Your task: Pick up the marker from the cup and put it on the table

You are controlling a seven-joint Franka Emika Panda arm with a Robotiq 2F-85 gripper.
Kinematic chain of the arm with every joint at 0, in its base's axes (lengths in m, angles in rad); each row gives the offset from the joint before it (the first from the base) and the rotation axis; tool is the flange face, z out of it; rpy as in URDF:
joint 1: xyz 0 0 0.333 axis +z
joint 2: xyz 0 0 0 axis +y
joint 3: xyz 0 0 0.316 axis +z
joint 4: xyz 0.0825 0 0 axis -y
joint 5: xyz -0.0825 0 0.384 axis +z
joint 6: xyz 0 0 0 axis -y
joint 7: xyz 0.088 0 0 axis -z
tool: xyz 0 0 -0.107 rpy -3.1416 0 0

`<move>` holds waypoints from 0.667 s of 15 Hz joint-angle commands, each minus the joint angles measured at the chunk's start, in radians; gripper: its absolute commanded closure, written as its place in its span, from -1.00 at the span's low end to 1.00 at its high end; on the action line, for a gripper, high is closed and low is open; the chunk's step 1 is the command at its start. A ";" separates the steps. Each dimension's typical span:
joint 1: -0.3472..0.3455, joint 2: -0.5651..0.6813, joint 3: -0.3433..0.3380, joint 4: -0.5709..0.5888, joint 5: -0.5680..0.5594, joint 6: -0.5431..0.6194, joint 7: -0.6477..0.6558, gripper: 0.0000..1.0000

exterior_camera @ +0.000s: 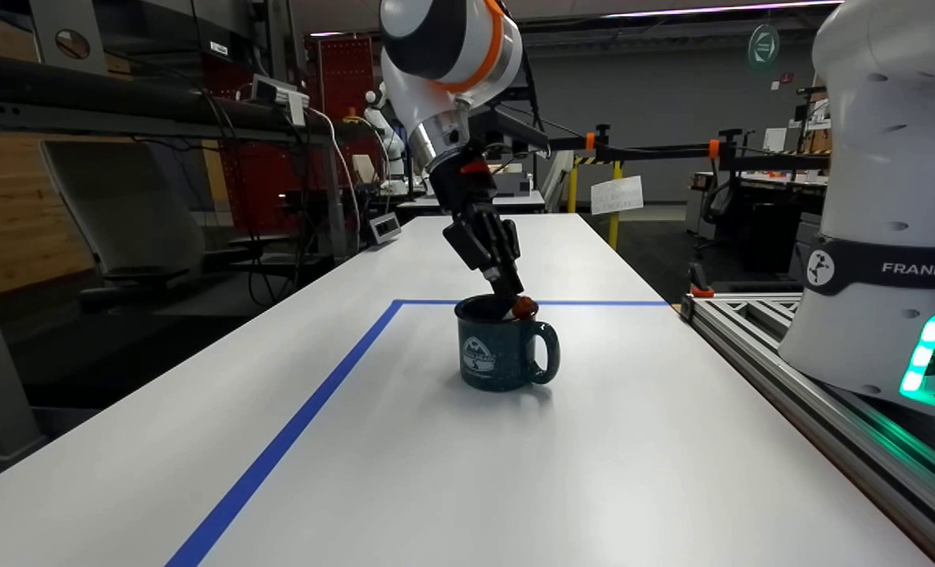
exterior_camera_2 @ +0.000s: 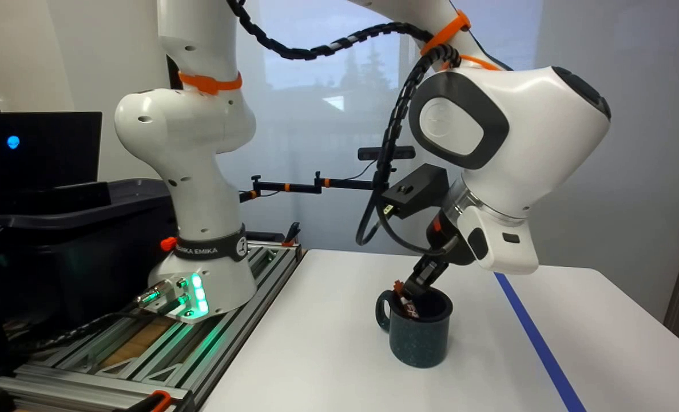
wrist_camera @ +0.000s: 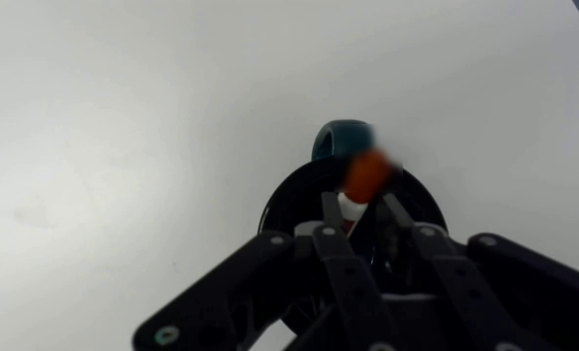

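Orange at its upper end, the marker [wrist_camera: 359, 192] stands tilted inside the cup [exterior_camera: 512, 366], its long axis slanting down and away from the handle [exterior_camera: 553, 354] into the dark interior. The orange end points up and out above the rim on the handle side; below it come a smooth white band and a dark-red stretch, and the lower end is hidden. The end effector [wrist_camera: 364, 208] hangs at a slant with its tips at the cup's mouth, slightly spread: its flat black fingers [wrist_camera: 360, 282] stand a narrow gap apart with the marker between them. In the wrist view the white band lies right by one fingertip, touching or not I cannot tell, while a dark gap shows toward the other. The cup is squat and cylindrical, glossy dark teal with a fine speckle, a pale printed emblem [exterior_camera: 478, 354] and a rounded loop of a handle. It stands upright on the surface [exterior_camera: 672, 472], which is smooth, white and softly shiny, marked with straight blue tape [exterior_camera: 293, 429] that turns a corner in an exterior view. Along one edge runs a grooved metal rail [exterior_camera: 829, 428].
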 commanded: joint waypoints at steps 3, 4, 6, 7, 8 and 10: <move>-0.009 0.056 0.013 0.047 0.005 -0.003 0.002 0.35; -0.009 0.062 0.015 0.051 0.009 0.000 -0.001 0.35; -0.008 0.074 0.020 0.058 0.016 0.004 -0.002 0.46; -0.007 0.079 0.023 0.061 0.018 0.004 0.000 0.51; -0.006 0.084 0.026 0.064 0.020 0.002 0.000 0.46; -0.006 0.094 0.032 0.070 0.025 0.003 0.000 0.53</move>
